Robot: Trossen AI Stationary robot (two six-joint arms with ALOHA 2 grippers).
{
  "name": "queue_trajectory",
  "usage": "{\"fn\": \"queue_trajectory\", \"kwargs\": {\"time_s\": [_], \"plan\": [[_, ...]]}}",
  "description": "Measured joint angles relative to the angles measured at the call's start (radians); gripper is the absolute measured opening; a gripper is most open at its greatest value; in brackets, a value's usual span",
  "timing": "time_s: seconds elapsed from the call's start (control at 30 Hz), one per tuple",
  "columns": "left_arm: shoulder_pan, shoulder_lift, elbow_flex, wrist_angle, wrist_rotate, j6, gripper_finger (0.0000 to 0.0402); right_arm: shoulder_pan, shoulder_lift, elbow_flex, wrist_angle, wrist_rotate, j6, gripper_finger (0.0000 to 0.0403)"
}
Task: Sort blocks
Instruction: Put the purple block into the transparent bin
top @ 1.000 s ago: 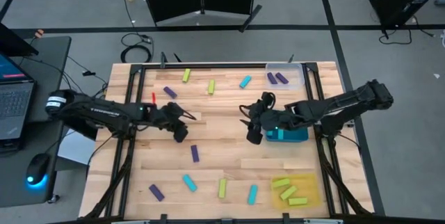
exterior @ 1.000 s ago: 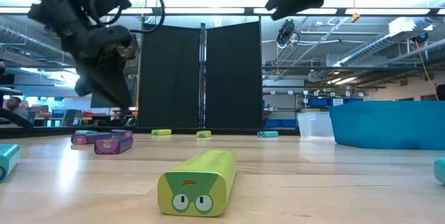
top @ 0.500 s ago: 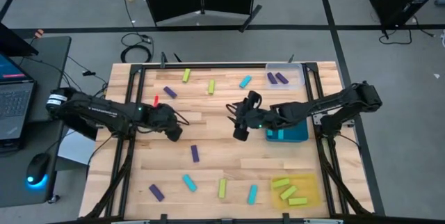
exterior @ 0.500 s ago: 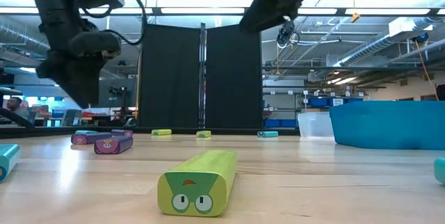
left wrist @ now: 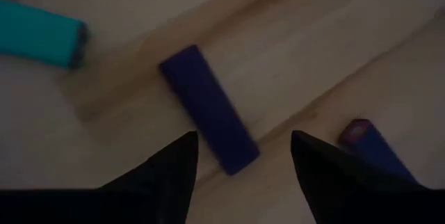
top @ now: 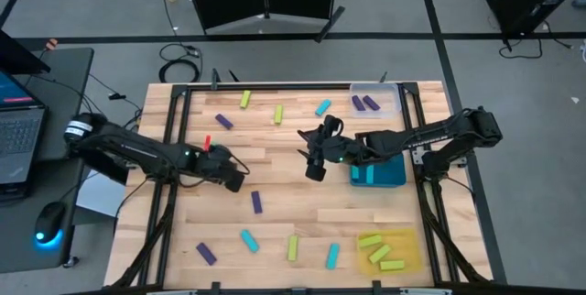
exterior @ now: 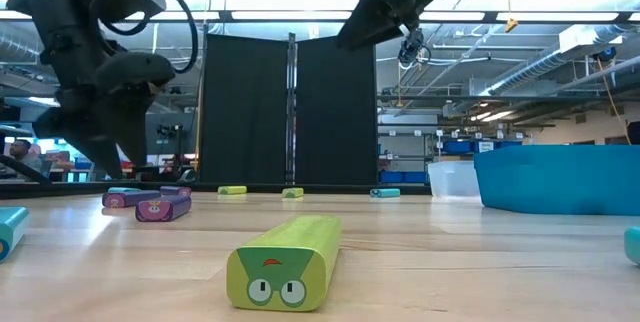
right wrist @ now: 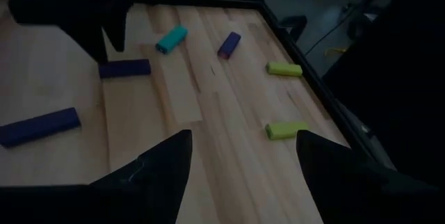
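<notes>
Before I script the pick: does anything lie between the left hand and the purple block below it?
Nothing: the left wrist view shows bare wood between the open left hand and the purple block.

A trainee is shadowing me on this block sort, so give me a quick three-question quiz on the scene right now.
1. True or false: the clear tray holds yellow-green blocks.
2. What colour is the block framed by the left tool in its wrist view? A cyan, B purple, C yellow-green.
3. How many blocks lie in the yellow tray?
Key: 1 false, they are purple; 2 B; 3 three.
</notes>
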Motion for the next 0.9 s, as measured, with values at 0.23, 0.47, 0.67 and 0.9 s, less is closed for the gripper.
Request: {"fn": "queue_trajectory", "kwargs": {"time_s": [0.23,0.47,0.67,0.9], "plan": [[0.000,0.100,-0.006,0.016,0.030,-0.028,0.0293,0.000,0.000,0.000,0.013,-0.010,-0.008,0.0269],[0.000,0.166,-0.002,0.067,0.025,-0.029,0.0321,0.000,0.000,0.000,0.022,-0.023,-0.014,0.0266],[0.000,0.212,0.001,0.063,0.011,-0.030,0.0289,0.000,0.000,0.000,0.037,-0.026,-0.032,0.0263],[0.000,0.216,-0.001,0.021,-0.001,-0.024,0.0164,0.000,0.000,0.000,0.079,-0.026,-0.060,0.0265]]}}
